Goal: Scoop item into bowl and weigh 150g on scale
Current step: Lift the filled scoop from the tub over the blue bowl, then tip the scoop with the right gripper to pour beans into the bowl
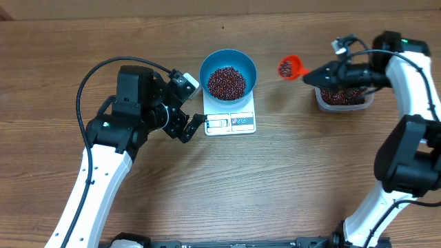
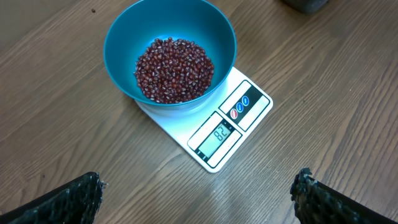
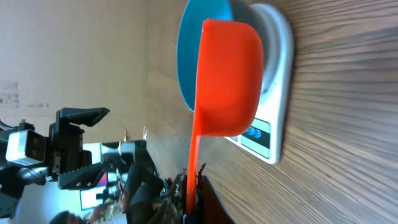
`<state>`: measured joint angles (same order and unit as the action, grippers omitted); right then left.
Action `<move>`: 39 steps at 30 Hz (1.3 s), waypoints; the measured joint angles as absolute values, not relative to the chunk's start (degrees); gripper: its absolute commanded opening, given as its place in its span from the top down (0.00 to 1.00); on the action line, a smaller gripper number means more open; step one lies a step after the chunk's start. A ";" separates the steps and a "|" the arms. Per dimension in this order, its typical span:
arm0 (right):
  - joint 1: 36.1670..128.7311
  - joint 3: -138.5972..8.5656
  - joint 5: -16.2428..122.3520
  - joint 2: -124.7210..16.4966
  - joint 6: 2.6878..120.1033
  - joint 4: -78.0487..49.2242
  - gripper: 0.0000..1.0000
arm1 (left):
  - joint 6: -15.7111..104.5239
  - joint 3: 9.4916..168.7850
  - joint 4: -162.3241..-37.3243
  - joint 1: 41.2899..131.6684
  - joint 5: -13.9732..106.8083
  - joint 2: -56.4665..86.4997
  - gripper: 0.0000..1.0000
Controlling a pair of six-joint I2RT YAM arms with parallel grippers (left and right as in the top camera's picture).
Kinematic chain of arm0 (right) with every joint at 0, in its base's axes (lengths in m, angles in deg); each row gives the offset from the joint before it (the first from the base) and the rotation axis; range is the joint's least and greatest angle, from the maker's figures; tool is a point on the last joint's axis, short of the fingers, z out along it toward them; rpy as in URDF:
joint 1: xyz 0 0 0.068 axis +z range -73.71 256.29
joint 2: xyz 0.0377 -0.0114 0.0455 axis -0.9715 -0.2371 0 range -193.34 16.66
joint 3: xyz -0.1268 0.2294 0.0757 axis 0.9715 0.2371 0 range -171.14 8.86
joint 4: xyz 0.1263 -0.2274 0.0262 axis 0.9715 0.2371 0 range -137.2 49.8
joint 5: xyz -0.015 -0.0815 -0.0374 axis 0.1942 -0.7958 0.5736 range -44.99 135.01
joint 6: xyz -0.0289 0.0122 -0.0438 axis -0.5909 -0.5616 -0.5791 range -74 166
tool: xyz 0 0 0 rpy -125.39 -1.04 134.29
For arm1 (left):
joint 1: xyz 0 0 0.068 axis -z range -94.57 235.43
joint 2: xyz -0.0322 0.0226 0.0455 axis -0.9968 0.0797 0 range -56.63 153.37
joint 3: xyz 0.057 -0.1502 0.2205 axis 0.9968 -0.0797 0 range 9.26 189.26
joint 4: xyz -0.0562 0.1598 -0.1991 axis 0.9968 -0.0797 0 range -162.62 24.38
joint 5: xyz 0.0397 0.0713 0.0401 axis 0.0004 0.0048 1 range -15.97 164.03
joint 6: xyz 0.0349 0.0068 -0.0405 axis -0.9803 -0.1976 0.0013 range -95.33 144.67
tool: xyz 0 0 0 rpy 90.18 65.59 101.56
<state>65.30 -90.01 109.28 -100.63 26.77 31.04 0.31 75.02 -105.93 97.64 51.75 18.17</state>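
Two grippers: left gripper point(image 2: 196, 198) gapes empty beside the scale point(image 1: 231, 122); right gripper point(image 1: 311, 76) clenches an orange scoop point(image 1: 292, 67) of beans point(image 1: 284, 68) right of it; blue bowl point(image 1: 207, 69) sits on it.

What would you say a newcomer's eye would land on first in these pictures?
The bright blue bowl, part-filled with dark red beans, stands on the white scale mid-table. Right of it, the orange scoop, loaded with beans, hangs in the shut right gripper, between bowl and clear tub.
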 measured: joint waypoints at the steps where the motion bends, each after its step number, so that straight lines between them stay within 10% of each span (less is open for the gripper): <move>1: 66.55 -90.01 109.30 -100.63 27.71 30.41 0.96 | 0.31 75.02 -105.93 97.64 51.75 18.17 0.00; 39: 99.07 -108.78 57.96 -100.98 45.00 23.04 0.96 | 0.31 75.02 -105.93 97.64 51.75 18.17 0.01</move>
